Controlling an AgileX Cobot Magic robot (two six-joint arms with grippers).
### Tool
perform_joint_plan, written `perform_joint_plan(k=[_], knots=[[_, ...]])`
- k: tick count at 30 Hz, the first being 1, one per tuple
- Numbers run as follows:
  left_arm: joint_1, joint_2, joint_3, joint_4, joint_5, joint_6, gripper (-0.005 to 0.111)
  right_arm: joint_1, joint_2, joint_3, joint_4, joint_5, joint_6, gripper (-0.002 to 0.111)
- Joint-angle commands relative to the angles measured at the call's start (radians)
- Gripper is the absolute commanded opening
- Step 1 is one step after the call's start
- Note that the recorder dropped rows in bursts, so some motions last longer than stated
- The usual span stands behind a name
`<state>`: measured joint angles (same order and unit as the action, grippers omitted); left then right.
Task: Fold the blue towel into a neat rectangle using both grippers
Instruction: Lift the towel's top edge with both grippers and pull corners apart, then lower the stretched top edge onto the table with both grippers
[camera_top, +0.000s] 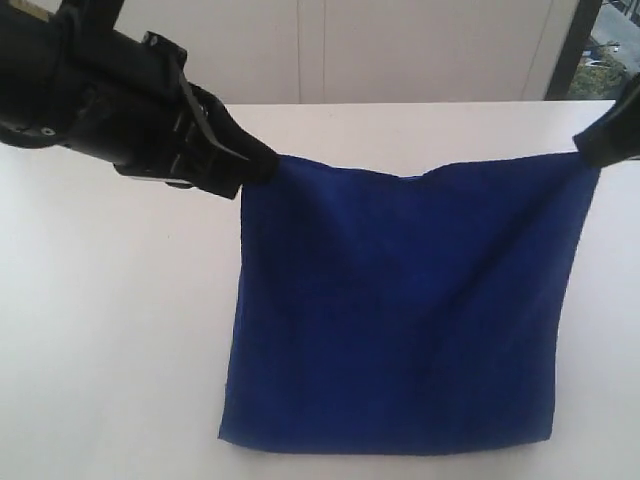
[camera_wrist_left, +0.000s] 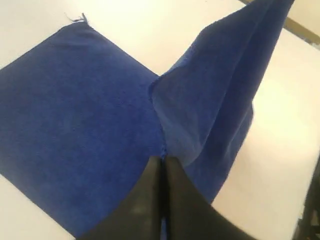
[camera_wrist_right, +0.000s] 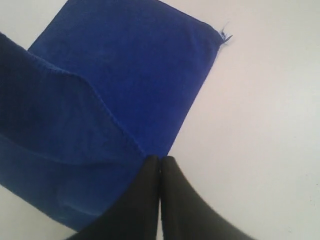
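Deep blue terry cloth fills the middle of the exterior view. Your towel is held up by its two top corners, with its upper edge stretched across the upper half of the frame and dipping slightly in the middle. Its lower edge sits on the white surface near the bottom of the frame, a little narrower there than at the top.

You have the left end effector coming in from the upper left of the frame. Its black fingers are pinched together on the towel's top left corner. Only the tip of the right end effector shows, at the right edge of the frame, and it meets the towel's top right corner.

Your left wrist view shows the two pointed fingers nearly closed, with a slight gap between them, and the cloth runs right into their tips. One part of the towel lies flat on the surface, and another part rises from it in a raised fold up to the grip. A small loose thread sticks out at a corner of the flat part.

Your right wrist view shows much the same. Its fingers are clamped together where a hemmed edge of the lifted cloth reaches them. The flat layer is spread on the surface beyond them, and a frayed thread shows at its far corner.
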<state>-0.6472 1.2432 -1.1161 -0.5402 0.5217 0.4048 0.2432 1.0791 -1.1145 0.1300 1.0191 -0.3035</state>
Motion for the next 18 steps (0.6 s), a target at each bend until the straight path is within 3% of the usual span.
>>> perform_joint_plan(k=[1,18], knots=[[-0.005,0.044,0.005,0.039,-0.091,-0.009,0.000,-0.005,0.081,0.002,-0.001,-0.116,0.001,0.000],[0.066,0.277,-0.009,0.048,-0.393,-0.013,0.000,-0.005,0.361,-0.006,-0.007,-0.438,0.001,0.000]])
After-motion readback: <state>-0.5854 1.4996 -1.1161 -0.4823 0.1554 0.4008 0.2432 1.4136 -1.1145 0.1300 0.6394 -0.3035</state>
